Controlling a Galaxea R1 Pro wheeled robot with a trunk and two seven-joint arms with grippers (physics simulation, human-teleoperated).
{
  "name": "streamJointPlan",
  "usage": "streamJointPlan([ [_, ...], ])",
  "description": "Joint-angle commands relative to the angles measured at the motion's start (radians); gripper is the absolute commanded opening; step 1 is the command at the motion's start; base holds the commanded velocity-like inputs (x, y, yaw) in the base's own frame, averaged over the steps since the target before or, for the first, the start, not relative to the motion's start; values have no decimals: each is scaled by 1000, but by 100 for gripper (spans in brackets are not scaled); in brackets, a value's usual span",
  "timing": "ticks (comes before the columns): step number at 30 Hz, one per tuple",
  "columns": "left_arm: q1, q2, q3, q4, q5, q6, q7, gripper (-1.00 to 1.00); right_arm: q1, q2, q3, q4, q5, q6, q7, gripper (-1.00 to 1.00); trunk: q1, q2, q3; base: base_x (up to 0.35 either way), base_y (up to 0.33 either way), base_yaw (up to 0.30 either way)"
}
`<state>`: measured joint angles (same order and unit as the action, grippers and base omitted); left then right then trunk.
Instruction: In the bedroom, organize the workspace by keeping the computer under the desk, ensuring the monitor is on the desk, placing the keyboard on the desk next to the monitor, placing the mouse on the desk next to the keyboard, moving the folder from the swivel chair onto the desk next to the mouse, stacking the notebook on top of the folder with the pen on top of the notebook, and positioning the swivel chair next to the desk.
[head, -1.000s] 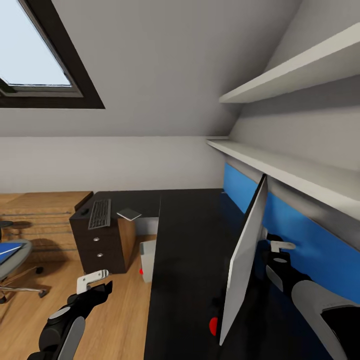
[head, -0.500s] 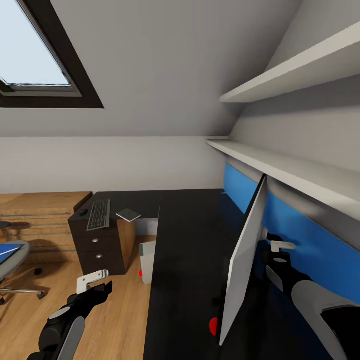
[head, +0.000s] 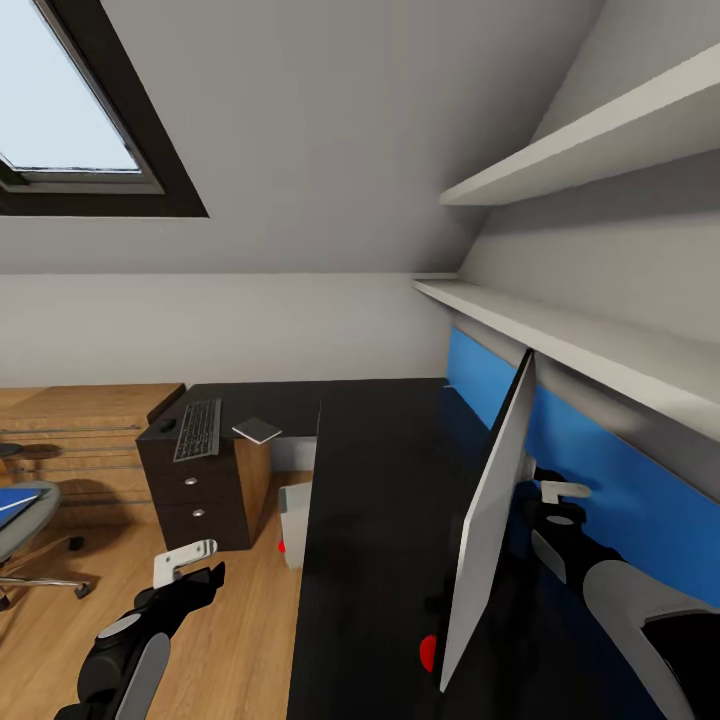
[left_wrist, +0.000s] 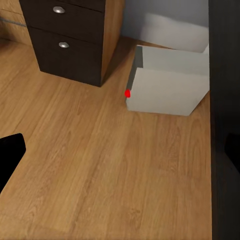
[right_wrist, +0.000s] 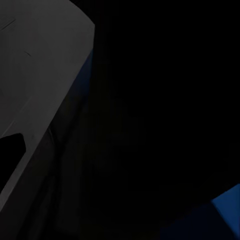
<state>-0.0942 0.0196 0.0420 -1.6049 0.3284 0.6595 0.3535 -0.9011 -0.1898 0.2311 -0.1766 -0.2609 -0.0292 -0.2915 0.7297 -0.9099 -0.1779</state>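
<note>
The monitor (head: 490, 520) stands edge-on on the near right of the black desk (head: 370, 480). Behind it my right gripper (head: 560, 493) is open beside its grey back (right_wrist: 35, 75). On the desk's far left wing lie the keyboard (head: 198, 428), the mouse (head: 168, 424) and a grey notebook (head: 258, 430). The computer (head: 296, 520) (left_wrist: 170, 85) sits on the floor under the desk. My left gripper (head: 186, 566) hangs open above the floor, holding nothing. The swivel chair (head: 25, 525) at the far left carries the blue folder (head: 15, 500). The pen is out of view.
Black drawers (head: 195, 500) (left_wrist: 65, 45) with silver knobs stand under the desk's left wing. White shelves (head: 560, 340) run above a blue wall panel (head: 600, 470) on the right. A light wooden cabinet (head: 80, 420) is at the back left. Wooden floor (left_wrist: 100, 165) lies between chair and desk.
The whole picture has stayed almost the same, so the camera has not turned. Both arms and the desk's things have held still.
</note>
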Motion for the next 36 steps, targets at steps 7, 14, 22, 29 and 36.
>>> streamJointPlan([
  [7, 0, 0, -1, -1, 11, 3, 8, 100, -1, 0, 8, 0, -11, -3, -3, 100, 0, -1, -2, 0, 0, 0],
  [14, 0, 0, -1, -1, 11, 2, 8, 100, -1, 0, 8, 0, -11, -1, -4, 100, 0, -1, -2, 0, 0, 0],
  [22, 0, 0, -1, -3, 11, 2, 8, 100, -1, 0, 5, 2, -12, 16, -4, 100, 0, -1, -2, 0, 0, 0],
  [29, 0, 0, -1, -3, 11, 2, 8, 100, -1, -1, 2, 0, -15, 103, -2, 100, 0, -1, -2, 0, 0, 0],
  [36, 0, 0, -1, -3, 11, 2, 8, 100, -1, 0, 2, 0, -15, 140, -2, 100, 0, -1, -2, 0, 0, 0],
])
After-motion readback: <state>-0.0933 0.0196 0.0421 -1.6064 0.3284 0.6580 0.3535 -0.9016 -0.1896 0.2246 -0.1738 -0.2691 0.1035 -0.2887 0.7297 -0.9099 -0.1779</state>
